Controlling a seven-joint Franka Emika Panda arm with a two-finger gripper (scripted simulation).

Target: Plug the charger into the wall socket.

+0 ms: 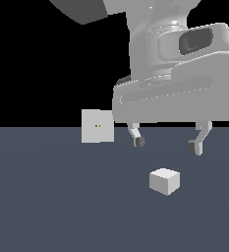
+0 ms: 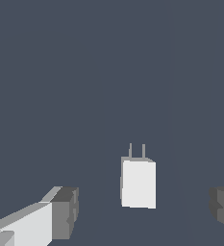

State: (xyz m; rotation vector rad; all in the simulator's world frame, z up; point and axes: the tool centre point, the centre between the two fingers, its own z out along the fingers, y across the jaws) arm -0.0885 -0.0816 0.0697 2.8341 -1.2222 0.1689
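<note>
The charger [image 1: 164, 181] is a small plain white block lying on the dark grey floor. In the wrist view the charger [image 2: 138, 183] shows two thin prongs sticking out of one end. My gripper [image 1: 167, 144] hangs open a short way above it, nothing between the fingers. The wrist view shows the gripper [image 2: 144, 214] with the charger lying between the two dark fingertips [image 2: 65, 213] but below them, apart from both. The wall socket [image 1: 97, 126] is a flat upright white plate with two tiny orange dots, standing farther back toward the exterior view's left.
The dark grey floor [image 1: 52, 206] runs flat all around the charger and socket. The arm's large grey wrist body [image 1: 175, 74] fills the upper right of the exterior view. Nothing else stands on the floor.
</note>
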